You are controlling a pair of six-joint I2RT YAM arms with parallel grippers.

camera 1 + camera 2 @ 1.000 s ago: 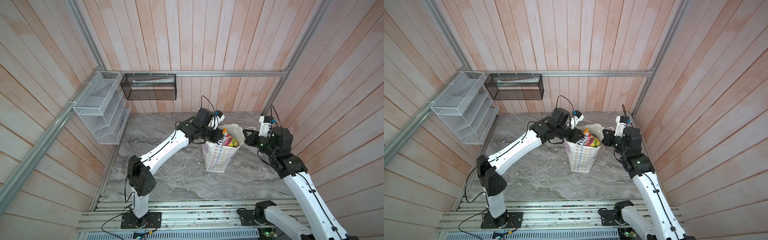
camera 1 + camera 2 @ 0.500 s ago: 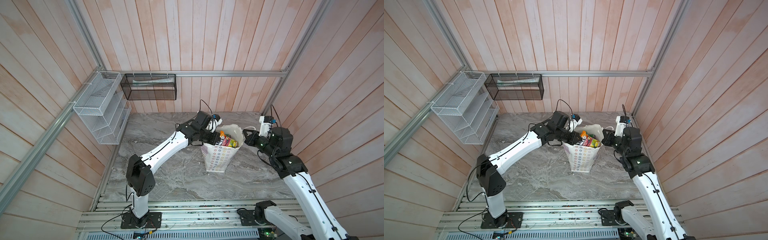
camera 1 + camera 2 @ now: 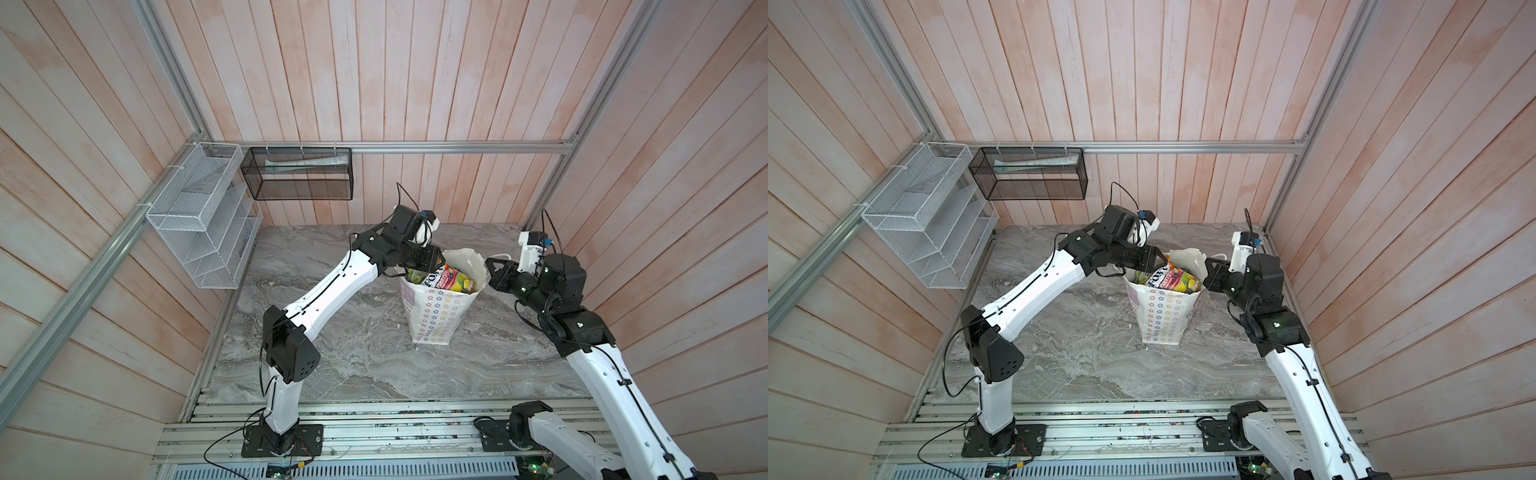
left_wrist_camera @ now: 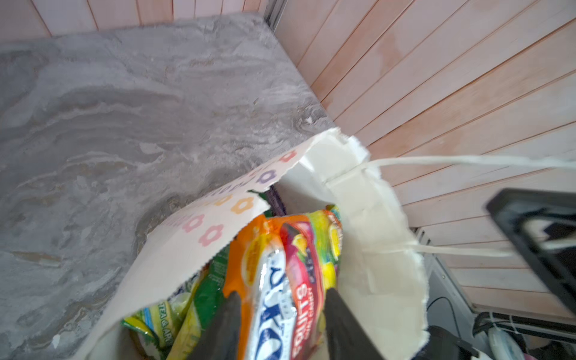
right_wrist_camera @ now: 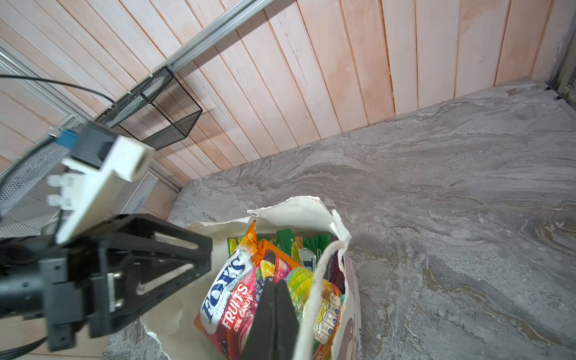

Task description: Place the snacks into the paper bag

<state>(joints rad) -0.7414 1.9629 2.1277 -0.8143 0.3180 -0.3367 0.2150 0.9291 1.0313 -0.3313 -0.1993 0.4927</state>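
Left pincer (image 4: 282,299): open, astride the top packet (image 4: 271,268).
Right pincer (image 5: 274,288): closed on the cord handle (image 4: 452,251).
Snacks (image 3: 446,278): inside the paper bag (image 3: 436,320), upright mid bench (image 3: 332,345).
My move: I lift left straight up, snagging nothing.

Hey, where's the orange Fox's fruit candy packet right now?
In both top views the orange packet sticks up out of the paper bag in the middle of the table, between the left gripper's open jaws.

arms (image 3: 332,286): white links, black joints | cables (image 5: 62,82): black | left end effector (image 5: 205,255): black triangular | camera mounts (image 5: 103,174): white
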